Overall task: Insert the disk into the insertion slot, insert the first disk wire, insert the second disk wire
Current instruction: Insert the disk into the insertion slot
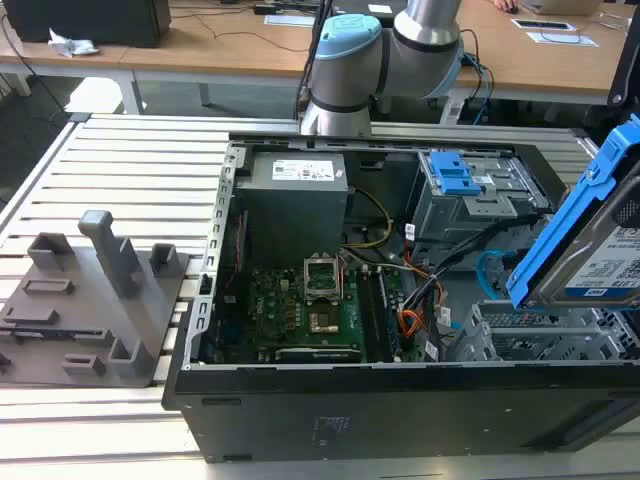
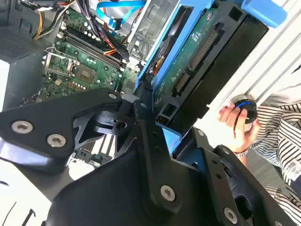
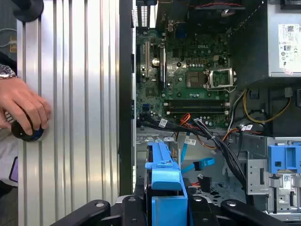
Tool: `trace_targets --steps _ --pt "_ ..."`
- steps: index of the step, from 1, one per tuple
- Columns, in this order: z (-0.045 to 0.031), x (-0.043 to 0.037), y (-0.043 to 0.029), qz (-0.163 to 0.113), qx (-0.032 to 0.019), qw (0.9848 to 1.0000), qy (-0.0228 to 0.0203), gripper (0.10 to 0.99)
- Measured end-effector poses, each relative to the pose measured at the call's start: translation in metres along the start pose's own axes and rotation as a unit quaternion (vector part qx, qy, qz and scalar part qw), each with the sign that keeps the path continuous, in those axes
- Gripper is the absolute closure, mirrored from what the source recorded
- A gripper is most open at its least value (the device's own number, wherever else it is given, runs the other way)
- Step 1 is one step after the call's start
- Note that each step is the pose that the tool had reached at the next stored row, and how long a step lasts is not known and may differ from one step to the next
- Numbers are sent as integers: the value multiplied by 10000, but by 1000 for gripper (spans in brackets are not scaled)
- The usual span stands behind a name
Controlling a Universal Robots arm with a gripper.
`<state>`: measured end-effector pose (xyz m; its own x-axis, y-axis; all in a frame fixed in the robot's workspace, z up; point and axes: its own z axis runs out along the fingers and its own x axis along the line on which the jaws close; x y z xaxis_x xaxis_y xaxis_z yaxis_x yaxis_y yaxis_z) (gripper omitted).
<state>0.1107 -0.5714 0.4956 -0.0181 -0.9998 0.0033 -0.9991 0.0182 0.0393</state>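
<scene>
The disk (image 1: 610, 255), a grey drive with a white label in a bright blue carrier, hangs tilted at the exterior view's right, just above the insertion slot (image 1: 535, 335), a silver perforated cage in the open computer case. In the second wrist view my gripper (image 2: 162, 125) is shut on the disk (image 2: 197, 61), its black fingers (image 2: 146, 127) clamping the carrier's end, with the green circuit-board side showing. The first wrist view looks along the blue carrier (image 3: 164, 172) from my gripper (image 3: 164, 209). A loose blue flat wire (image 3: 200, 165) lies beside the cage (image 1: 490, 272).
A grey upper bay with a blue latch (image 1: 458, 178) sits behind the cage. The motherboard (image 1: 310, 310) and a bundle of black cables (image 3: 221, 146) fill the case floor. A person's hand (image 3: 21, 106) rests on a black knob on the slatted table. A grey fixture (image 1: 90, 300) stands at the exterior view's left.
</scene>
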Motion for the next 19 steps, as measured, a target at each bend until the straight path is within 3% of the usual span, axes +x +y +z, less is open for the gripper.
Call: trace_targets --steps 19 --pt "194 -1 -8 0 0 10000 0 722"
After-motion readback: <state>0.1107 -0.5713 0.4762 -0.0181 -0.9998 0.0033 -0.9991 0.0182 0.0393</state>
